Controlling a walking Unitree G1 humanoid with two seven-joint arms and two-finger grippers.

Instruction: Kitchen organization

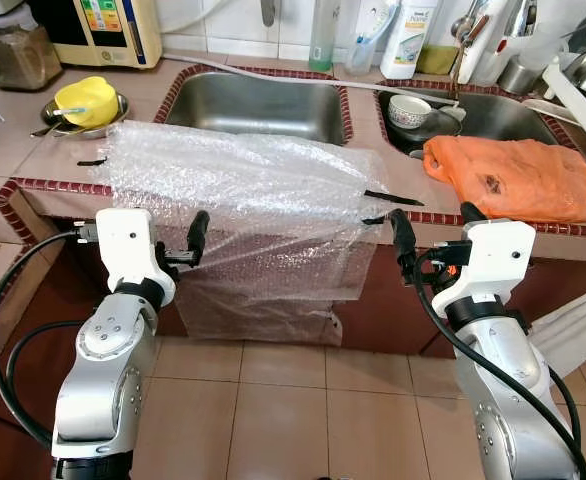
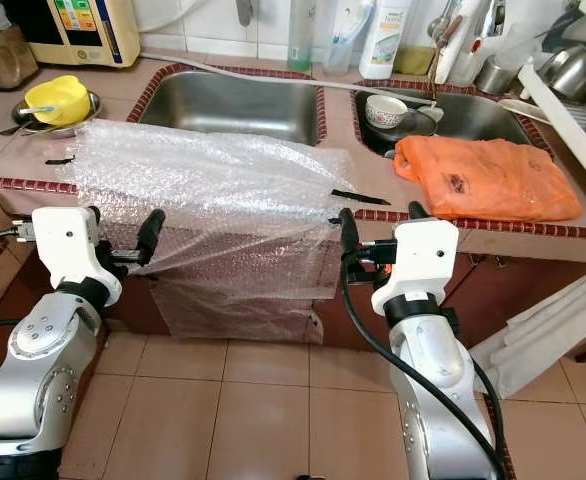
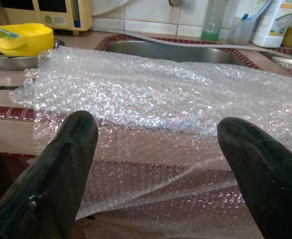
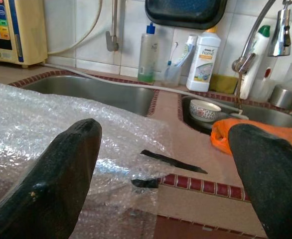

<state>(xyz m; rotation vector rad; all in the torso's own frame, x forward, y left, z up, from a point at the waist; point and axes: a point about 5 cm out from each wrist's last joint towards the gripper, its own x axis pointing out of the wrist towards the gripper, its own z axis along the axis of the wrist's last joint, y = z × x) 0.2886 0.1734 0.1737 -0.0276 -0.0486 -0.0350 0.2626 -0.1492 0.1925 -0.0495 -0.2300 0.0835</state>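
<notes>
Wrap [image 1: 243, 200], a clear bubbled sheet, lay across the front edge of the bench [image 1: 33, 165], part flat on the counter before the left sink [image 1: 258, 105] and the rest draped over the edge and down the cabinet front toward the floor. It looked crumpled and layered, its bubbles catching light, with brown tile showing through. Black tape strips [image 1: 391, 197] sat by its right side on the counter, likely what had pinned it there. The left gripper [image 1: 195, 240] hung just above the front edge at the sheet's left side, fingers spread apart and holding nothing; the right gripper [image 1: 438, 232] stood at the sheet's right side, jaws likewise apart and empty. Judged from that, both arms were set to take the sheet by its two sides, since a limp sheet this wide would sag if lifted from one side alone. To the right, an orange bag [image 1: 518, 180] lay on the bench's front right part beside the right sink [image 1: 493, 115], which held a bowl [image 1: 410, 110]. At the back left a yellow cup [image 1: 85, 100] sat on a metal plate [image 1: 53, 118], and bottles [image 1: 408, 40] lined the back edge.
</notes>
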